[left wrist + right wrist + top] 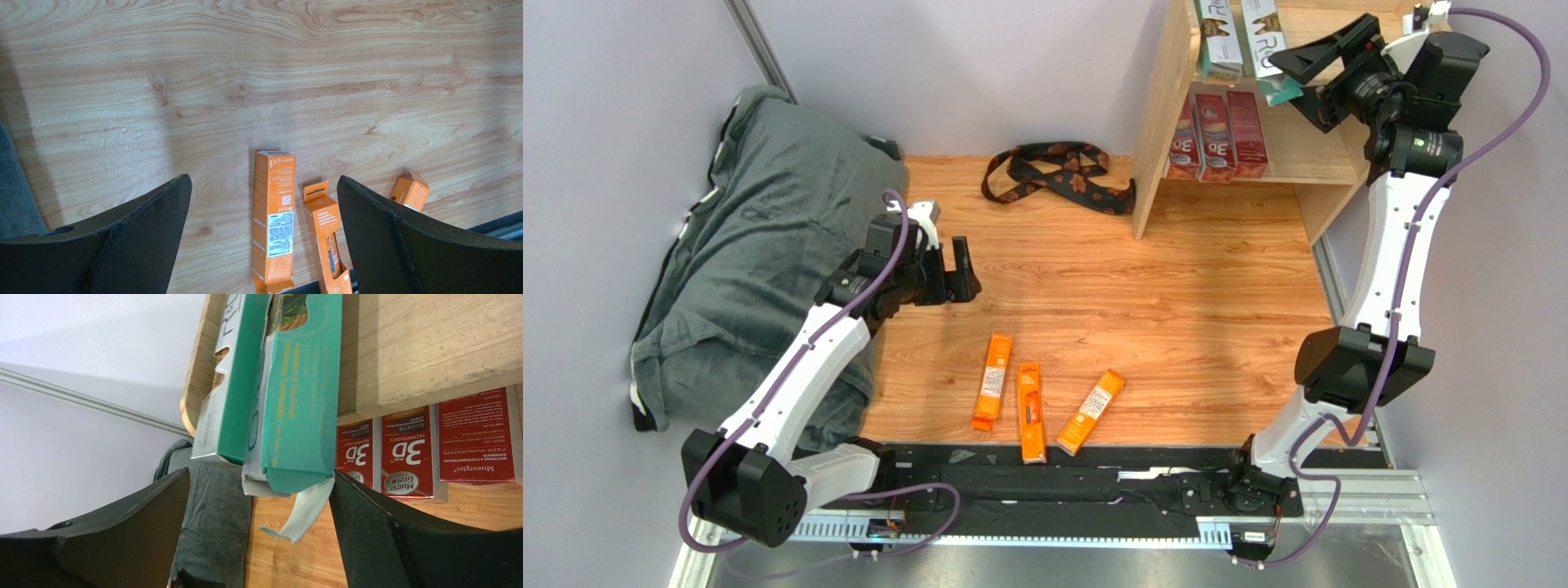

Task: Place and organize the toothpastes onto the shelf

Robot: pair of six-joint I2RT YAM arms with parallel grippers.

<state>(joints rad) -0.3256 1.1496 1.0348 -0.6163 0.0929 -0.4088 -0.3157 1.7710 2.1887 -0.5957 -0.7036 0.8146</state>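
1. Right gripper (pixel 261 478): fingers spread, not clamped. The near end of the teal box (pixel 301 386) sits in the gap between them. Cannot tell whether the right finger touches the box.
2. The teal box lies on the top of the shelf (pixel 1161 135), with its near end poking past the front edge. It is a little apart from the silver-white box (pixel 230 380). Its end flap (pixel 301 514) hangs open and curled, so the card there is thin and bends easily.
3. Lower tier: three dark red boxes (pixel 408 453) in a row, printed faces out, edges touching.
4. Left gripper (pixel 264 180): fingers wide apart, nothing held, hovering over the table (pixel 307 73).
5. Under it, near the table's front edge, are the left orange box (pixel 273 220), middle orange box (pixel 328 239) and right orange box (pixel 410 191). All three lie flat, close together but apart, none on the shelf yet.
6. Handling (judgement): light hollow cartons, stiff along their length and crushable across the broad faces. The glossy print is probably a little slippery. The best hold is across the narrow width at mid-length with a moderate squeeze, clear of the end flaps and the middle box's hang tab.
7. Also present: strap (pixel 1057 172) on the table by the shelf's foot, and grey cloth (pixel 744 257) at far left.
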